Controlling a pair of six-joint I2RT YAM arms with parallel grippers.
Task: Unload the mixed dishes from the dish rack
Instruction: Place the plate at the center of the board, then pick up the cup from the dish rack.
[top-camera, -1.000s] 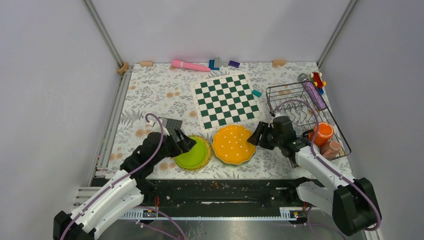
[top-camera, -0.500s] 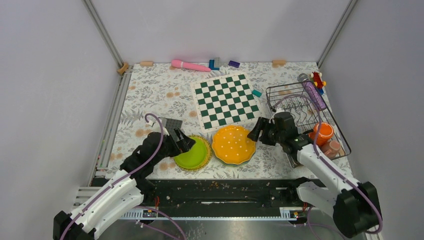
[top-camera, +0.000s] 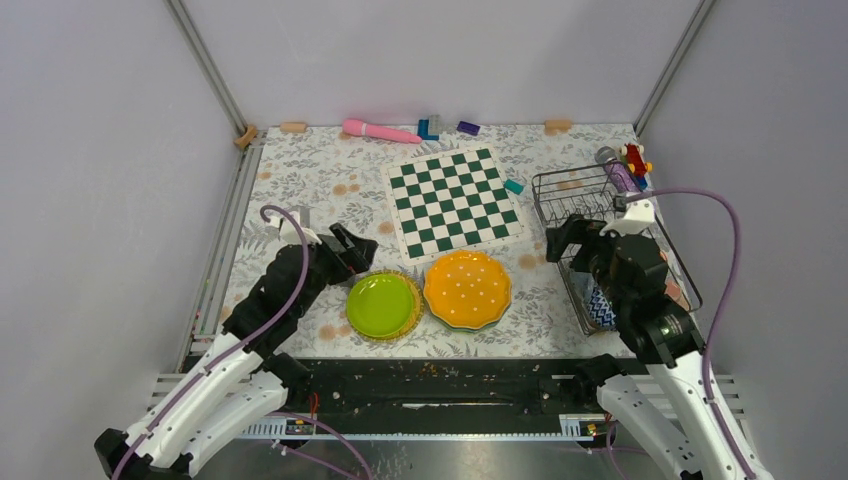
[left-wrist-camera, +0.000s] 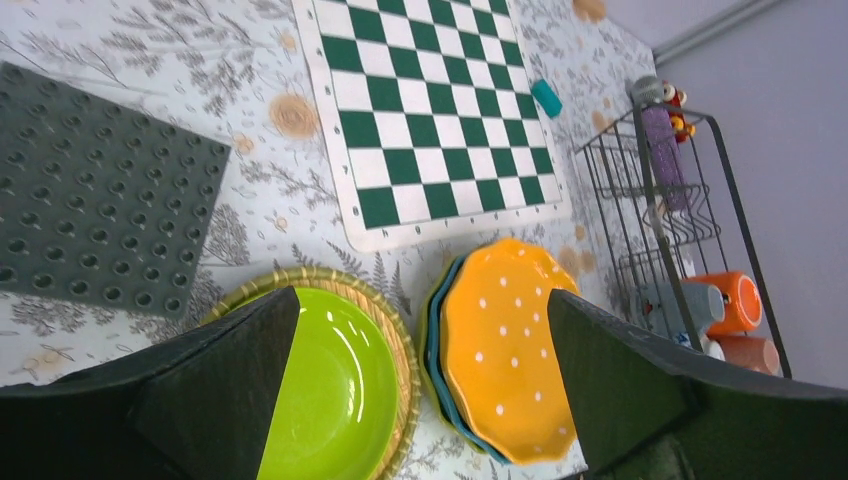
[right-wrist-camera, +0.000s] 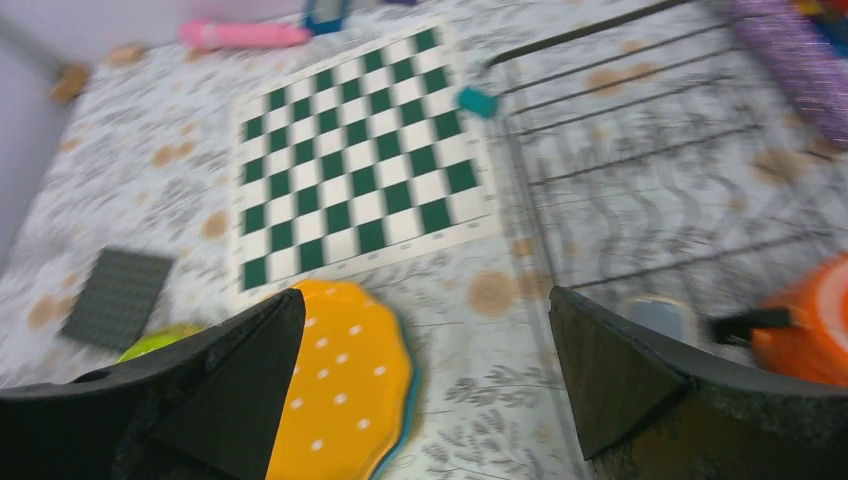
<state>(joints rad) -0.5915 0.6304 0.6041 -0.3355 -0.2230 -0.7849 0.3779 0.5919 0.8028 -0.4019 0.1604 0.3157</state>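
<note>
The dark wire dish rack (top-camera: 570, 195) stands at the right, with a blue patterned bowl (top-camera: 598, 308) at its near end. An orange cup (left-wrist-camera: 735, 300) and a pink cup (left-wrist-camera: 745, 352) lie in it; my right arm hides them from above. A lime-green plate (top-camera: 381, 304) and an orange dotted plate (top-camera: 467, 288) stacked on a teal plate (left-wrist-camera: 438, 350) lie on the table. My left gripper (top-camera: 347, 248) is open and empty, above and left of the green plate (left-wrist-camera: 330, 390). My right gripper (top-camera: 562, 243) is open and empty, raised at the rack's left side.
A green-and-white chessboard (top-camera: 453, 200) lies behind the plates. A grey studded baseplate (left-wrist-camera: 100, 200) lies left of it. A purple tube (top-camera: 622, 178) and a red toy (top-camera: 634, 156) sit at the rack's far end. A pink object (top-camera: 380, 130) and small blocks line the back edge.
My right arm has lifted and swung right, from beside the orange plate to over the rack. My left gripper has pulled back to the left, off the green plate.
</note>
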